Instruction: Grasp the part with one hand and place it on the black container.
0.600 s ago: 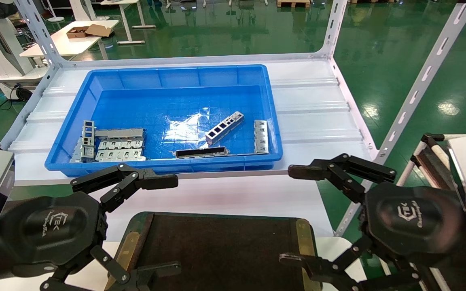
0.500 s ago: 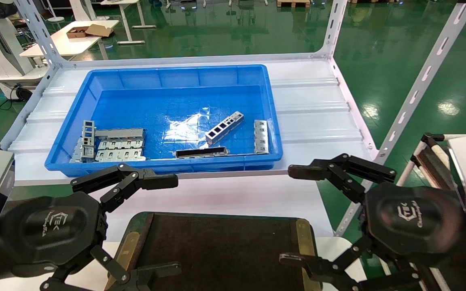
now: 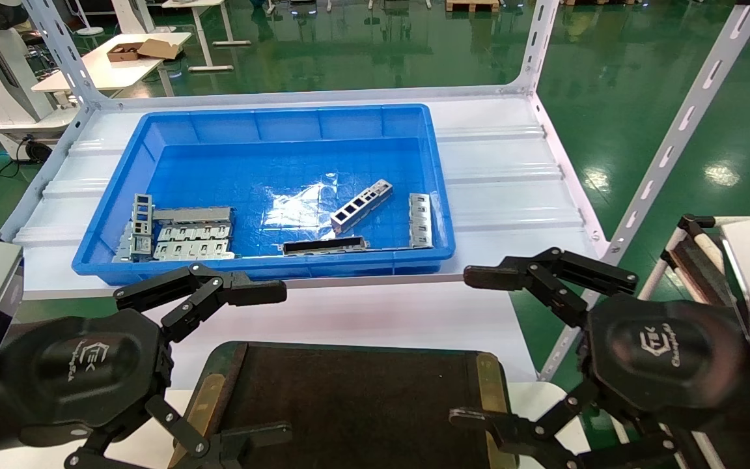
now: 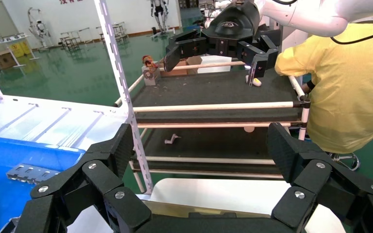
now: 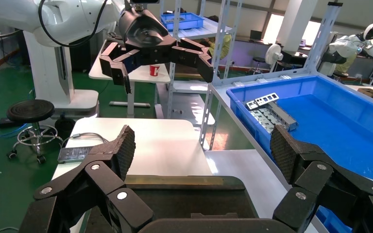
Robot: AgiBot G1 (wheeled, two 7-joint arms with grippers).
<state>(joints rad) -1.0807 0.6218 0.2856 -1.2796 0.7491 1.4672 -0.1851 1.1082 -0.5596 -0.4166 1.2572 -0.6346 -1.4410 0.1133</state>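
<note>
- The part [image 3: 362,206] lies slantwise on the floor of the blue bin [image 3: 264,117], right of the bin's middle, its four windows facing up; nothing touches it
- Just nearer the robot in the same bin lies a long bracket with one dark slot [image 3: 324,245], and beside the part, against the bin's right wall, another short bracket [image 3: 419,220]
- A pile of stacked grey brackets [image 3: 183,233] fills the bin's near left corner
- The bin stands on a white ribbed shelf [image 3: 505,176] carried by perforated white steel uprights [image 3: 681,130]; a smooth white ledge runs in front of it
- The black container [image 3: 349,404] sits lowest in the head view, between the two arms, its dark inside bare, with a brass-yellow rim [image 3: 487,384] along its right side
- The left hand [image 3: 173,365] hovers over the container's left edge, fingers spread wide and holding nothing; the left wrist view shows the same gap between its fingers [image 4: 102,165]
- The right hand [image 3: 544,352] hovers at the container's right edge, likewise spread and empty, as its wrist view shows [image 5: 199,194]
- Both hands are well apart from the part
- The room has a glossy green floor [image 3: 642,78] that mirrors the ceiling lights, with white tables behind the shelf, one bearing an open cardboard box [image 3: 140,49]
- To the robot's right stands a rack of pale tubes with dark shelves [image 4: 213,107], and a person in a yellow coat [image 4: 345,82] beside it
</note>
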